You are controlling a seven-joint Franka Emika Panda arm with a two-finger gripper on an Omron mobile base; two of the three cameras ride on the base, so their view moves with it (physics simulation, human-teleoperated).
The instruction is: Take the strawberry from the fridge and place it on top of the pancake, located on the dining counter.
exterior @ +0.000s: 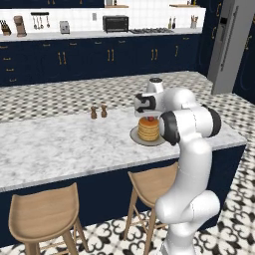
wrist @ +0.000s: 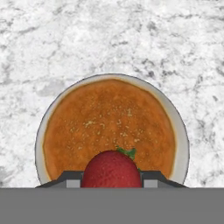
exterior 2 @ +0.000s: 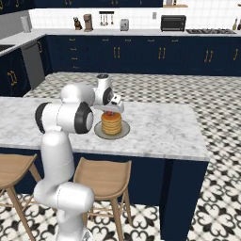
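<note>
The claw (wrist: 111,180) is closed on the strawberry (wrist: 112,169). In the hand view the red berry sits between the two dark tips, with a small green leaf on top. It is right over the pancake (wrist: 109,127), near the middle of the stack. I cannot tell if the berry touches the pancake or hangs just above it.

The pancake is a golden-brown stack on a round grey plate (wrist: 182,144). The plate stands on the white marble counter (exterior: 60,144). In the left base view the strawberry (exterior: 149,118) shows as a red dot on top of the pancake (exterior: 148,130), under the white hand. In the right base view the strawberry (exterior 2: 110,113) is also just over the pancake (exterior 2: 111,126), and the claw (exterior 2: 111,111) comes down on it from above.

Two small brown shakers (exterior: 98,112) stand on the counter, to the left of the pancake and a bit farther back. Wooden stools (exterior: 45,214) are tucked along the near side of the counter, below the pancake.

The grey fridge (exterior: 230,47) is far behind the pancake, at the right of the left base view, and its doors are closed. Navy cabinets (exterior 2: 141,56) with gold handles run along the back wall, well apart from the pancake.
</note>
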